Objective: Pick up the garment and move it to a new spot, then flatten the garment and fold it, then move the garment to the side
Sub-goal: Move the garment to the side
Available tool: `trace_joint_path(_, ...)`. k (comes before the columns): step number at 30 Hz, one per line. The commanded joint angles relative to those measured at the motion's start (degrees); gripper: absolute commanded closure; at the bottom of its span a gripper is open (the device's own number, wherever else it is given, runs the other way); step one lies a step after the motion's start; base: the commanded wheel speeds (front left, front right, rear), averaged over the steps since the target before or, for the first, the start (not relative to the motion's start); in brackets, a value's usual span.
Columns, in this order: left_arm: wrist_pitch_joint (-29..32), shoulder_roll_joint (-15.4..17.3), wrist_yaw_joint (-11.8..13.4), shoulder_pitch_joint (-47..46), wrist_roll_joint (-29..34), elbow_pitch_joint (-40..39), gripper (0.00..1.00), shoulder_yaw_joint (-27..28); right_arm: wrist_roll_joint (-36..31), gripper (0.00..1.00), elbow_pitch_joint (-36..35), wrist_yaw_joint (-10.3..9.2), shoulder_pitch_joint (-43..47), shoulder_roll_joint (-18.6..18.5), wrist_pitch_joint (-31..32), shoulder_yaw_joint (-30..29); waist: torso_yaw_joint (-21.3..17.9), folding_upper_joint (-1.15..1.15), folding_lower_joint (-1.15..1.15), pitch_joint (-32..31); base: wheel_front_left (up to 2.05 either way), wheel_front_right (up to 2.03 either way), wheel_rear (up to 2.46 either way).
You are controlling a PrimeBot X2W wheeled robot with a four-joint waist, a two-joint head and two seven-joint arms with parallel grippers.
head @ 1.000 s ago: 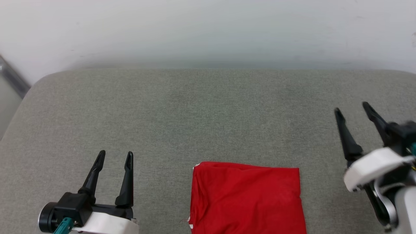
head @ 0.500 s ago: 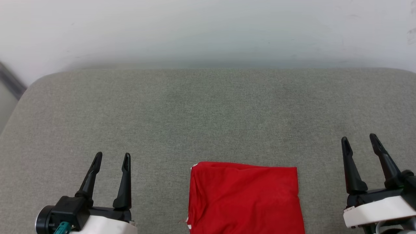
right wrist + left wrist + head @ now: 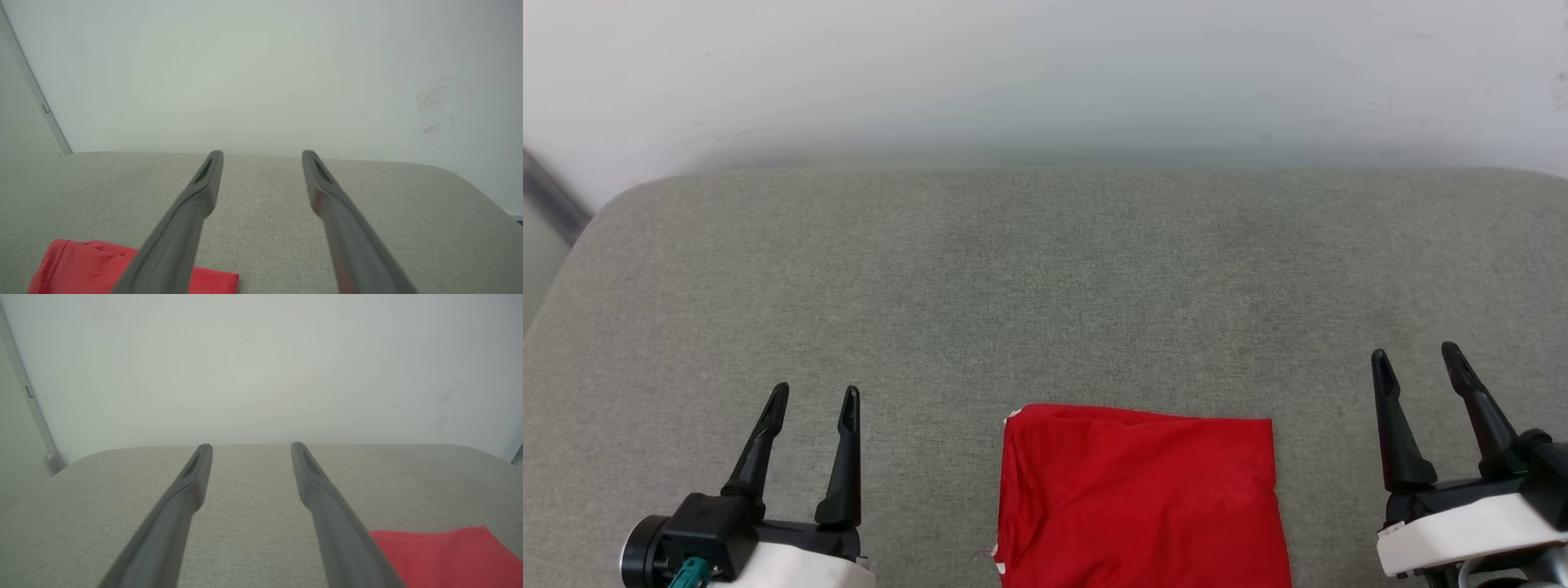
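one folded red cloth garment [image 3: 1139,498] lies flat at the near middle of one soft grey pad [image 3: 1045,286]. two grippers hang over the pad's near side, the left gripper [image 3: 816,390] and the right gripper [image 3: 1414,352]. both point at the pad's far edge, jaws wide, holding nothing.

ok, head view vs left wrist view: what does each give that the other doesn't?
Head view adds: the right gripper, open, off to the right of the garment, plus a bit of white trim at the garment's far left corner. Left wrist view adds: faint scuffs higher up the wall. Shared: the left gripper, open and holding nothing, the folded red garment beside it, and the grey cushion it lies on.
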Motion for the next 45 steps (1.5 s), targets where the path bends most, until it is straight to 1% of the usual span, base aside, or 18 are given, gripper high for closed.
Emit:
trace_joint_path(1,-0.12,0.16,-0.06,0.31,0.28,0.02,0.00,-0.08,-0.20,0.00,-0.42,-0.02,0.43,-0.27,0.30,0.15,0.03,0.00,0.00,0.09,0.00,0.00,0.00)
trace_joint_path(3,-0.12,0.18,-0.06,0.16,0.29,0.06,0.00,-0.22,0.35,0.00,-1.08,-0.02,0.48,-0.61,2.12,0.53,0.13,0.00,0.00,0.37,0.00,0.00,0.00)
trace_joint_path(5,-0.12,0.22,-0.06,-0.10,0.34,0.04,0.00,-0.35,1.43,0.00,-1.83,-0.02,0.64,-1.09,5.48,1.27,0.31,0.00,0.00,0.86,0.00,0.00,0.00)
trace_joint_path(7,-0.12,0.23,-0.06,-0.51,0.39,0.08,0.00,-0.45,2.45,0.00,-2.45,-0.02,1.06,-2.45,10.54,2.55,0.55,0.00,0.00,1.43,0.00,0.00,0.00)
trace_joint_path(10,-0.12,0.22,-0.06,-1.22,0.38,0.23,0.00,-0.78,4.41,0.00,-3.40,-0.02,1.46,-4.50,20.07,4.53,1.03,0.00,0.00,2.49,0.00,0.00,0.00)
trace_joint_path(15,-0.12,0.04,-0.06,-2.40,0.39,0.62,0.00,-1.51,10.28,0.00,-4.93,-0.03,1.62,-5.14,36.67,5.99,2.08,0.00,0.00,4.75,0.00,0.00,0.00)
trace_joint_path(17,-0.12,0.05,-0.06,-3.06,0.52,0.85,0.00,-2.16,10.94,0.00,-4.95,-0.02,1.77,-5.54,43.00,6.14,2.76,0.00,0.00,5.60,0.00,0.00,0.00)
trace_joint_path(19,-0.12,0.08,-0.06,-3.58,0.59,1.15,0.00,-2.62,11.43,0.00,-4.88,-0.02,1.32,-4.51,47.69,5.45,3.53,0.00,0.00,6.37,0.00,0.00,0.00)
trace_joint_path(21,-0.12,-0.07,-0.06,-4.14,0.47,1.39,0.00,-3.18,10.77,0.00,-4.41,-0.02,0.55,-3.78,50.90,4.72,4.43,0.00,0.00,7.05,0.00,0.00,0.00)
trace_joint_path(24,-0.12,-0.15,-0.05,-5.04,0.43,1.81,0.00,-3.95,9.21,0.00,-3.01,-0.02,-0.06,-2.86,54.31,4.17,5.79,0.00,0.00,7.98,0.00,0.00,0.00)
trace_joint_path(28,-0.12,0.07,-0.05,-5.53,0.31,2.32,0.00,-4.48,8.02,0.00,-0.02,-0.02,-0.65,-1.05,55.87,3.89,7.29,0.00,0.00,8.65,0.00,0.00,0.00)
trace_joint_path(34,-0.12,0.04,-0.06,-6.01,0.14,2.65,0.00,-5.23,6.20,0.00,6.30,-0.01,-1.28,0.75,54.68,5.25,8.61,0.00,0.00,8.94,0.00,0.00,0.00)
trace_joint_path(37,-0.12,0.04,-0.06,-5.96,0.15,2.78,0.00,-5.32,5.76,0.00,9.53,0.04,-1.54,0.80,53.57,6.49,8.72,0.00,0.00,8.79,0.00,0.00,0.00)
trace_joint_path(38,-0.12,0.06,-0.06,-5.91,0.18,2.87,0.00,-5.32,5.50,0.52,10.56,0.05,-1.76,0.62,53.16,6.85,8.68,0.00,0.00,8.71,0.00,0.00,0.00)
trace_joint_path(39,-0.12,0.08,-0.06,-5.81,0.20,2.93,0.00,-5.41,4.95,0.90,11.46,0.05,-2.03,0.13,52.68,7.50,8.60,0.00,0.00,8.57,0.00,0.00,0.00)
trace_joint_path(40,-0.12,0.15,-0.06,-5.71,0.19,2.95,0.00,-5.59,4.57,1.00,12.16,0.05,-2.31,-0.52,52.32,8.18,8.44,0.00,0.00,8.43,0.00,0.00,0.00)
trace_joint_path(45,-0.12,0.78,-0.05,-4.98,-0.53,3.71,0.00,-6.51,3.23,1.00,13.02,-0.06,-4.46,-5.25,50.08,11.56,6.72,0.00,0.00,6.87,0.00,0.00,0.00)
